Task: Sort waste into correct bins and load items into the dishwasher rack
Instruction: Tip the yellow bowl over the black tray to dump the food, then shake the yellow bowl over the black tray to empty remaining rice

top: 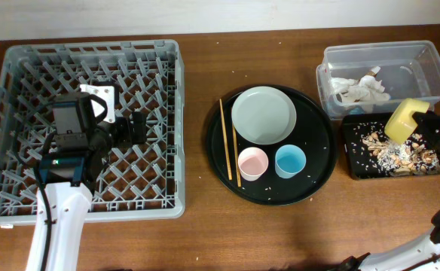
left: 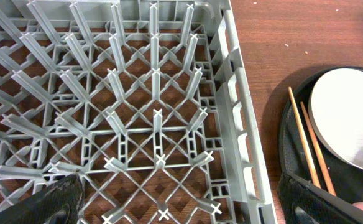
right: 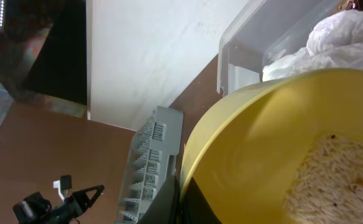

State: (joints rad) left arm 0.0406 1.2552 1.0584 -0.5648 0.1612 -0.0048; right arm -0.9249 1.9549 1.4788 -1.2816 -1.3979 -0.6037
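text: none legible | labels: none | brands: none | numbers: none | signs: none

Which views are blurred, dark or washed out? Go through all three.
Overhead: evenly lit and sharp across the dishwasher rack, no harsh glare. Left wrist: rack pegs crisp, its own fingers dark and soft in the bottom corners. Right wrist: the yellow bowl sits too close and looks soft; upper left corner murky.
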